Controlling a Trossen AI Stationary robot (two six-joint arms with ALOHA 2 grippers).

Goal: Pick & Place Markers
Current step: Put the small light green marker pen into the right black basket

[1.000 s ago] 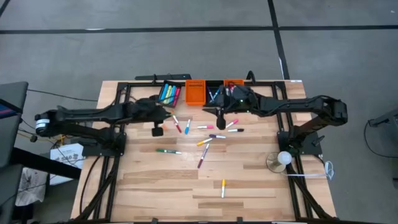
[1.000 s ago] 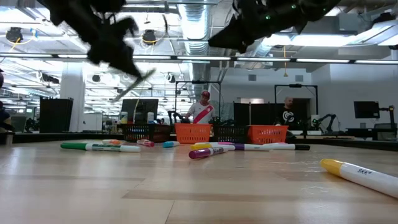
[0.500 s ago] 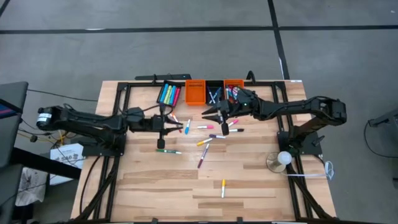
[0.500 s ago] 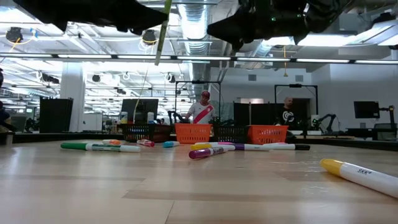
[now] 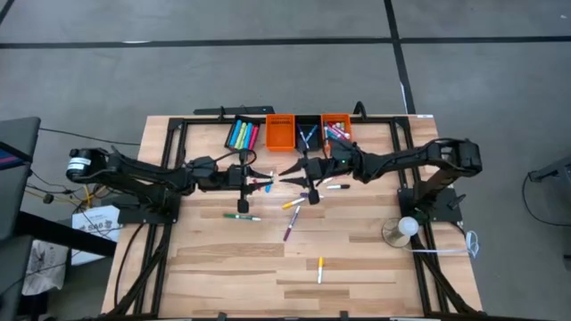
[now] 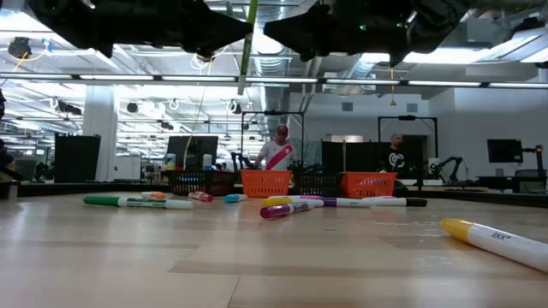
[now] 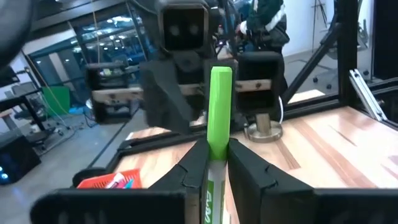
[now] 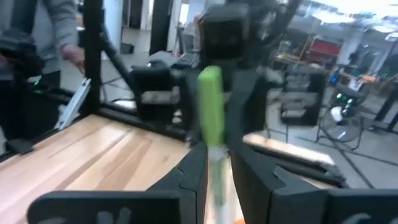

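My left gripper reaches in level from the table's left, above the middle of the table, shut on a green marker. The marker stands upright, green end up, and shows as a thin green stick in the low view. My right gripper comes in level from the right and faces the left one, just on the other side of the marker. Whether it touches the marker, I cannot tell. More markers lie loose on the wood below. My left gripper pinches the green marker between its two fingers on the white barrel just under the green end. The fingers come level from the table's left and lie across the marker. The marker stands upright, lifted clear of the table.
Along the far edge stand a black bin with coloured markers, an orange bin, a black bin and an orange bin. A green marker and a yellow one lie nearer. A round lamp stands at the right.
My left gripper has gone toward the table's right and tipped up from slanting down to level; the green marker in it has turned from slanting to upright. My right gripper has moved toward the left gripper and tipped up from slanting down to level.
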